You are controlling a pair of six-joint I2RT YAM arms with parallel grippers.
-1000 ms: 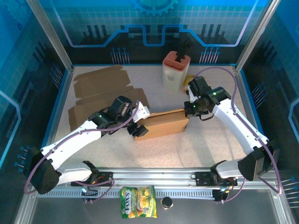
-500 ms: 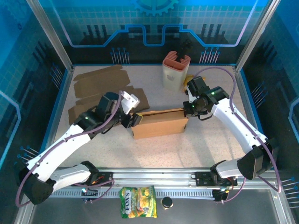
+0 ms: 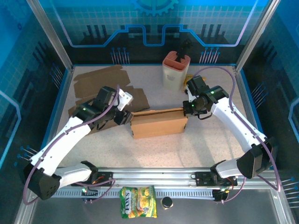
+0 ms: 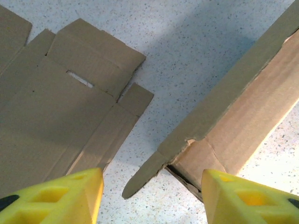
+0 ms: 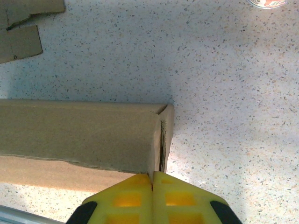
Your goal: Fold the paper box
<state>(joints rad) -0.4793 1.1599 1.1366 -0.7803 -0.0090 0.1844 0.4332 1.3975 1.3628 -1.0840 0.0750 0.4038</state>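
One paper box mid-table, left gripper with fingers spread beside its left end, right gripper with fingers pressed together at its right end, two flat cardboard sheets far left, one pink bin behind.

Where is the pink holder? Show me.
Top view: the pink holder stands at the back of the table, right of centre, just behind the right gripper.

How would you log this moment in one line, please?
left gripper: open, by paper box flap | right gripper: shut, at its end
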